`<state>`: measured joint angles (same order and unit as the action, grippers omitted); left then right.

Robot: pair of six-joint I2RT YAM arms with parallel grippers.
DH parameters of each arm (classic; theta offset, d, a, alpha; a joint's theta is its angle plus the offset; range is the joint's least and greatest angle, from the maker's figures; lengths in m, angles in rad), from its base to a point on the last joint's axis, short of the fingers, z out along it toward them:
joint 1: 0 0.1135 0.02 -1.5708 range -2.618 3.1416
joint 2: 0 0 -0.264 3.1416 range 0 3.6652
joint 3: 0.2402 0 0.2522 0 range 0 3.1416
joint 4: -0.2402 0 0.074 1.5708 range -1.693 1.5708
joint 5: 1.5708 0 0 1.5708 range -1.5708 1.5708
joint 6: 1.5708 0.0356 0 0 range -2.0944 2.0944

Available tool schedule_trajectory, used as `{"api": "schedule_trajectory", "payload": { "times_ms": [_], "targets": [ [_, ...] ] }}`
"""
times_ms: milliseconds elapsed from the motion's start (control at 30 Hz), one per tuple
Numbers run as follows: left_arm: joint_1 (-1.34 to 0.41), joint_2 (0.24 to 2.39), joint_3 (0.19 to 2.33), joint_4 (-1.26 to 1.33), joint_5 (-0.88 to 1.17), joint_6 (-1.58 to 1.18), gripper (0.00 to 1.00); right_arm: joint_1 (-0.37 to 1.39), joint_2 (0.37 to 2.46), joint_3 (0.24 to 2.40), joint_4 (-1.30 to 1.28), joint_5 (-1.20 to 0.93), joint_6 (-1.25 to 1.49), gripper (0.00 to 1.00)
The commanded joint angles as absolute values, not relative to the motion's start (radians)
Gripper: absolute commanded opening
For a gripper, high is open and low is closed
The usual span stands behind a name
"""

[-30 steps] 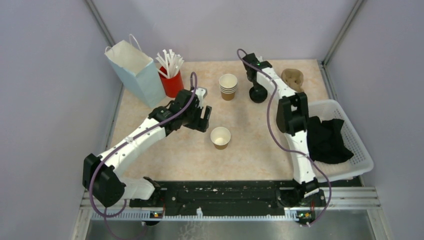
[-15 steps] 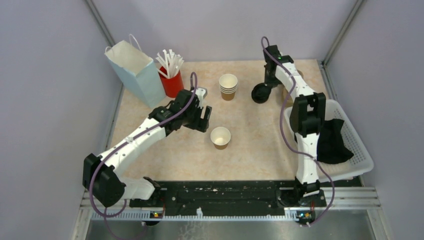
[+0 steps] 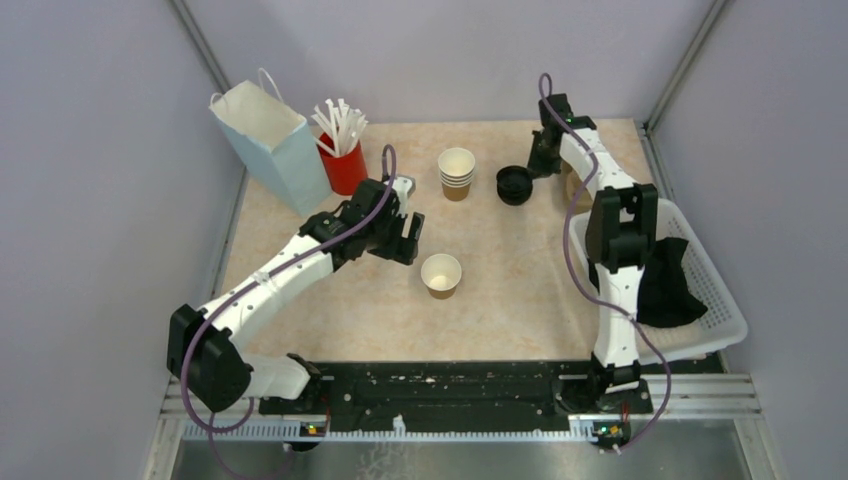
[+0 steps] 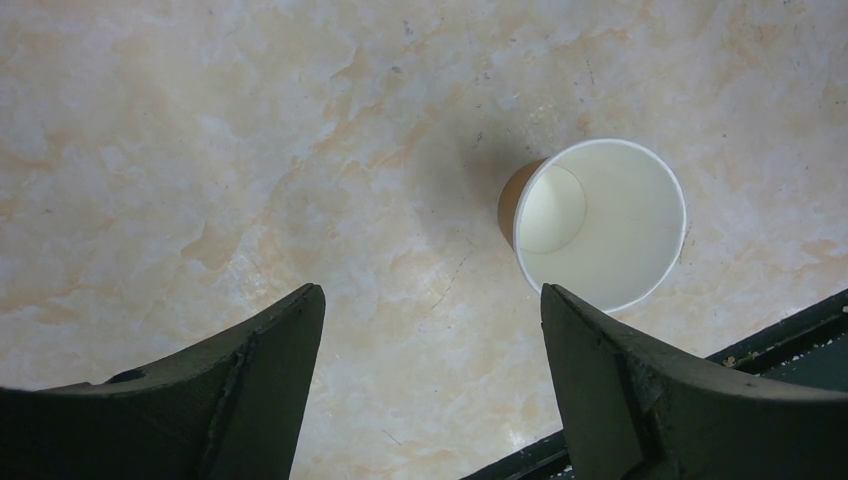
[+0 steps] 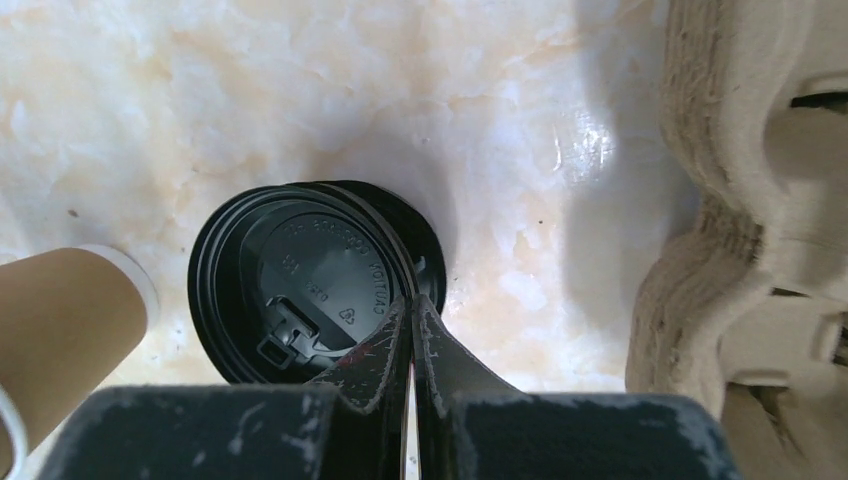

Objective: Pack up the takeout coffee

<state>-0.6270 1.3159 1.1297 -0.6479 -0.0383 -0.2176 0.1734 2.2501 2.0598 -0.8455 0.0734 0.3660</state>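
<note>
Right gripper (image 5: pixel 410 318): two dark, scuffed fingers pressed nearly together, pinching the near rim of the lid (image 5: pixel 315 285). Lid round, black, glossy plastic, with moulded lettering and a sip tab; a second black rim shows under its far edge. It sits at the far side of the table (image 3: pixel 520 290), between the stack (image 3: pixel 456 172) and the carrier (image 5: pixel 760 200).

Left gripper (image 4: pixel 430 300): matte dark wedge-shaped fingers spread wide, nothing between them, hanging over bare table just left of the cup (image 3: pixel 441 274).

Cup: small, tapered brown paper, smooth white inside, rolled rim, upright and uncovered at mid-table, well apart from the lid.

Table: glossy beige marbled surface.

Stack: nested brown paper cups, white inside.

Carrier: moulded grey-brown pulp, rough and ribbed, just right of the lid.

Red cup (image 3: pixel 345 165): holds white straws fanned out, beside a pale blue paper bag (image 3: pixel 272 150) with cord handles.

Basket (image 3: pixel 705 335): white slotted plastic at the right edge, holding a crumpled black cloth (image 3: pixel 665 290).
</note>
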Motion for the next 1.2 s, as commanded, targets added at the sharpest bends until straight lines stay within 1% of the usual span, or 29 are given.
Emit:
{"api": "schedule_trajectory", "payload": {
  "times_ms": [0,100,233,400,600,767,833,933,1100,1167],
  "targets": [
    [-0.624,1.306,1.157,-0.628,-0.032,-0.207,0.86,0.13,2.184,1.97,-0.748,-0.022,0.424,0.0],
    [-0.623,1.307,1.155,-0.629,-0.028,-0.206,0.86,0.109,2.17,1.917,-0.703,-0.078,0.44,0.0],
    [-0.623,1.311,1.158,-0.629,-0.025,-0.204,0.86,0.105,2.161,1.884,-0.669,-0.093,0.434,0.0],
    [-0.622,1.31,1.158,-0.628,-0.028,-0.202,0.86,0.104,2.165,1.926,-0.715,-0.081,0.415,0.01],
    [-0.621,1.313,1.157,-0.626,-0.028,-0.202,0.86,0.127,2.145,1.995,-0.766,-0.062,0.341,0.25],
    [-0.62,1.326,1.165,-0.623,-0.018,-0.2,0.86,0.208,2.169,2.077,-0.799,-0.019,0.214,0.42],
    [-0.621,1.329,1.168,-0.623,-0.017,-0.198,0.86,0.231,2.192,2.1,-0.8,-0.048,0.181,0.48],
    [-0.621,1.328,1.172,-0.624,-0.018,-0.196,0.86,0.242,2.255,2.168,-0.845,-0.121,0.178,0.48],
    [-0.621,1.326,1.172,-0.629,-0.024,-0.192,0.87,0.246,2.293,2.196,-0.827,-0.171,0.189,0.48],
    [-0.621,1.327,1.171,-0.628,-0.023,-0.193,0.87,0.246,2.323,2.225,-0.85,-0.175,0.189,0.46]
  ]
}}
